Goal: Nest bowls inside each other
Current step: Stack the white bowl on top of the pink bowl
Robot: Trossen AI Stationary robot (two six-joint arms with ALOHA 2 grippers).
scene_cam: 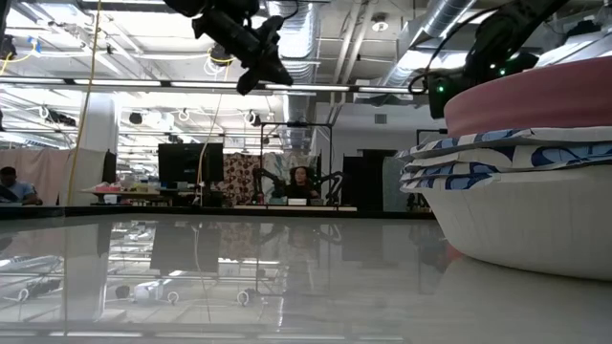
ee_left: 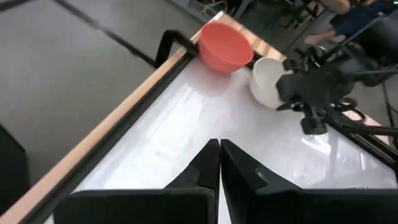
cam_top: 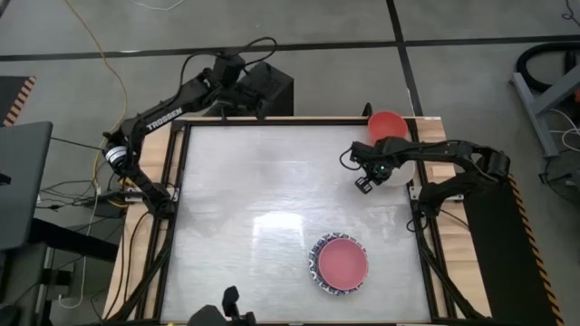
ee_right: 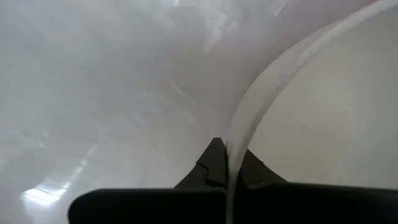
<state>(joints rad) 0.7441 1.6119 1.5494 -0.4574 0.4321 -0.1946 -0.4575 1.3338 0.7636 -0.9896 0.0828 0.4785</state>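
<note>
— Right gripper (ee_right: 227, 163) first: what has it got?

— Its two dark fingers are pinched on the thin rim of the cream-white bowl (ee_left: 266, 79), one inside the wall and one outside, as the right wrist view shows. In the high view the gripper (cam_top: 366, 182) sits at the bowl's table-side edge.

— How would that bowl handle?

— Probably as a stiff, light, glossy shell. A rim pinch is the sensible hold, since the wall is too wide to span, but the smooth glaze could let it swing or slip if tilted, and it looks like it could chip if knocked.

— What lies around the gripper?

— Just beyond the held bowl, touching or nearly so, stands the red bowl (cam_top: 388, 123) at the table's corner. Well off to the gripper's other side, toward the near edge, is the nested stack (cam_top: 341, 263): blue-rimmed white bowls (scene_cam: 497, 153) with the pink bowl (cam_top: 343, 261) on top.

— And the other arm?

— Left gripper (ee_left: 219, 163) is clenched on nothing, still moving far across the table (cam_top: 272, 181) near its back edge.
</note>
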